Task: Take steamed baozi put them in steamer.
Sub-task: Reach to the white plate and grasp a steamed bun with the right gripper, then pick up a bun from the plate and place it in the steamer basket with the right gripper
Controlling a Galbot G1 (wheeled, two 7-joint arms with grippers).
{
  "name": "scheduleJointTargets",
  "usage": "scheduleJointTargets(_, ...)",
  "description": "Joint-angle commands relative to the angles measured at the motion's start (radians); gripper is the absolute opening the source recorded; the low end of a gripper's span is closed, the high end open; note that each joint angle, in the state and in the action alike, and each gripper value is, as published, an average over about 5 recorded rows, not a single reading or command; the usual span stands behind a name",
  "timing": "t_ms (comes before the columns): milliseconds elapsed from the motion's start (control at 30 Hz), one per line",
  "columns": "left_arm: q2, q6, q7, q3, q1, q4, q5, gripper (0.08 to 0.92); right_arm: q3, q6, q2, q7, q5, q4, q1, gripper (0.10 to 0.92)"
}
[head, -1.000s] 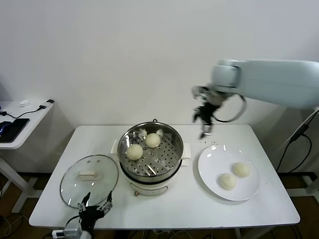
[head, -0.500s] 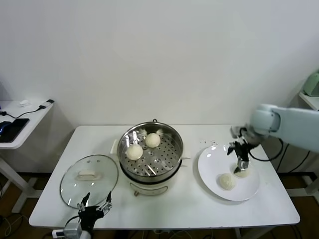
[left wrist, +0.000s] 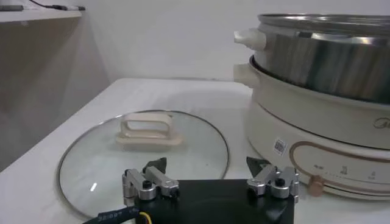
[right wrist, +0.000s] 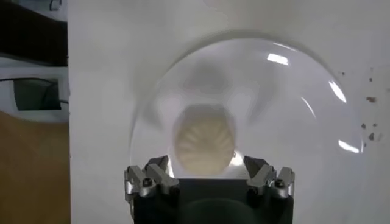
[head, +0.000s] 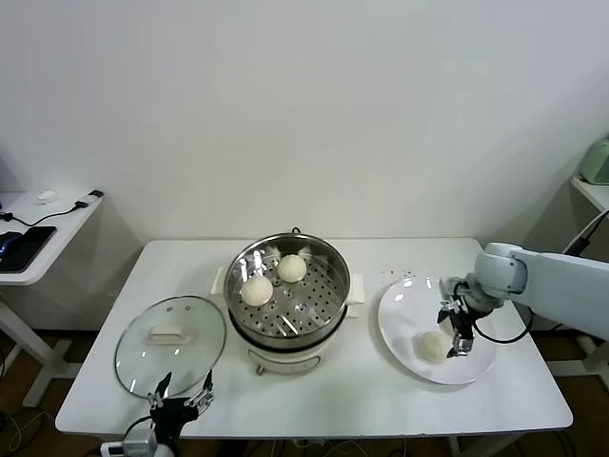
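Over the last second our right arm has swung from high behind the plate, near the back of the bench, down onto the white plate point(head: 423, 357), and our right claw point(head: 455, 328) now sits low at the bun nearer the steamer. In the head view that bun is in plain view beside the claw; the right wrist view shows a pleated steamed baozi point(right wrist: 205, 146) lying between the spread fingers point(right wrist: 149, 179), with gaps on both sides. The claw is wide and grips nothing yet.

The other bun on the plate point(head: 433, 346) lies mostly hidden behind the claw, toward the plate's outer side, and has not shifted. Two more baozi point(head: 257, 290) rest on the perforated tray inside the steamer, near its rear-left, unchanged. The glass lid point(head: 143, 367) lies flat on the bench, to the left of the steamer.

Our left claw point(head: 181, 400) hangs parked at the near-left bench edge, fingers point(left wrist: 146, 182) spread wide, empty, where it was a second ago.

We judge the task half done: two buns are steamed-side, two remain on the plate. The arm's descent means the third pick is at hand; the next move looks like closing gently on the soft bun, then lifting clear without nudging its neighbour.
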Motion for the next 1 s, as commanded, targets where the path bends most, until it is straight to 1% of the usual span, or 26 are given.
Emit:
scheduleJointTargets(33,0.002,0.0,0.001,0.001,0.001,-0.003,0.0,0.823,0.075,-0.013,0.004,0.024,-0.026,-0.03,-0.103,0.823)
scheduleJointTargets(400,0.001,0.001,0.0,-0.003,0.006,-0.01,0.0,0.823,0.117,-0.017,0.031,0.033,-0.039,-0.053,-0.144,0.819)
scheduleJointTargets(467,0.0,0.002,0.0,-0.003,0.007,-0.012,0.0,0.823,0.117,-0.016,0.031,0.029,-0.041,-0.051,-0.143,0.795)
scheduleJointTargets(567,0.0,0.003,0.0,-0.003,0.01,-0.015,0.001,0.823,0.114,-0.013,0.024,0.018,-0.045,-0.045,-0.131,0.726)
scheduleJointTargets(667,-0.002,0.003,-0.001,-0.002,0.012,-0.018,0.002,0.823,0.104,-0.006,0.015,0.008,-0.05,-0.034,-0.104,0.68)
scheduleJointTargets(833,-0.006,0.002,-0.001,0.001,0.016,-0.024,0.005,0.823,0.063,0.024,0.003,-0.029,-0.053,-0.004,0.008,0.671)
scheduleJointTargets(1000,-0.009,0.003,-0.002,0.004,0.022,-0.034,0.01,0.823,-0.068,0.098,0.036,-0.125,-0.02,0.013,0.273,0.67)
